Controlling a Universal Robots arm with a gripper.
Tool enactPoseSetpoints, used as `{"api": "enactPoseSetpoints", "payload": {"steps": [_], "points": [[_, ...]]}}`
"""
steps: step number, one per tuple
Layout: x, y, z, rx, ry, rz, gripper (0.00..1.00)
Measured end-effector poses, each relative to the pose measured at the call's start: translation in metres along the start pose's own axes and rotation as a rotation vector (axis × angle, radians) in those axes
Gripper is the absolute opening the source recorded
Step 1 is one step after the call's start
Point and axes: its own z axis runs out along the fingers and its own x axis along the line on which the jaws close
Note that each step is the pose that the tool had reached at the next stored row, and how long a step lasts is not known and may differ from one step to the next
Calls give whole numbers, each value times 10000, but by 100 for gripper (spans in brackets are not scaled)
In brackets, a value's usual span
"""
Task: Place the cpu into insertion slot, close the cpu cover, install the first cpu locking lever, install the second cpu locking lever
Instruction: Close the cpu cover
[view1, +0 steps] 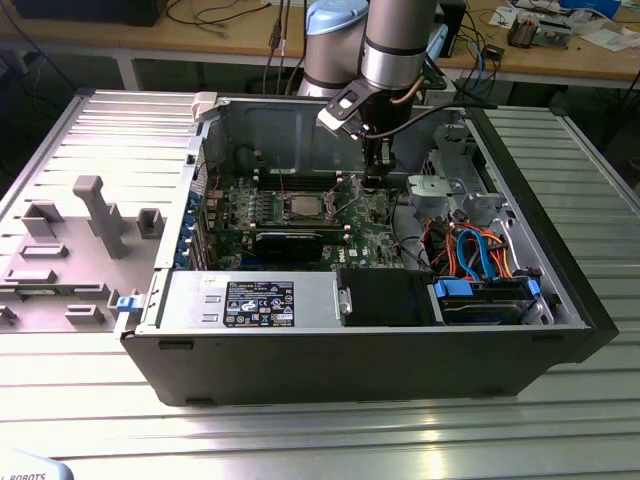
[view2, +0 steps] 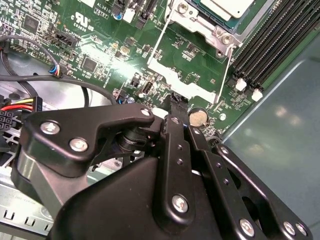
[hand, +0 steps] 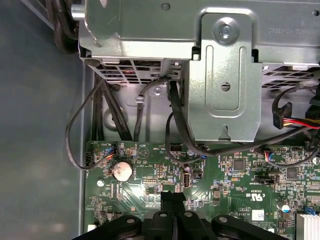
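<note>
Closing the cpu cover beside the insertion slot (view1: 305, 207) seems the step in hand; I judge the gripper (view1: 375, 183), just to the exterior view's right of the slot, fingers pressed together on nothing, should push steadily and stay clear of the coin cell (view2: 199, 117). The cpu (view2: 226, 7) lies in the slot, flat, dull silver, shiny metal frame (view2: 202, 25) around it

I log a black printed label (view1: 258, 303) on the silver power supply box (view1: 190, 300), and small white lettering on the green board (hand: 131, 200) in both wrist views; none transcribed.
</note>
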Motion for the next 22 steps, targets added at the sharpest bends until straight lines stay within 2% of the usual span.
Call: {"api": "enactPoseSetpoints", "payload": {"steps": [7,12,14,22], "points": [[0,-4,1,-1,47,0,11],[0,-20,1,-1,47,0,11],[2,-58,10,5,47,1,11],[2,-70,13,13,47,1,11]]}}
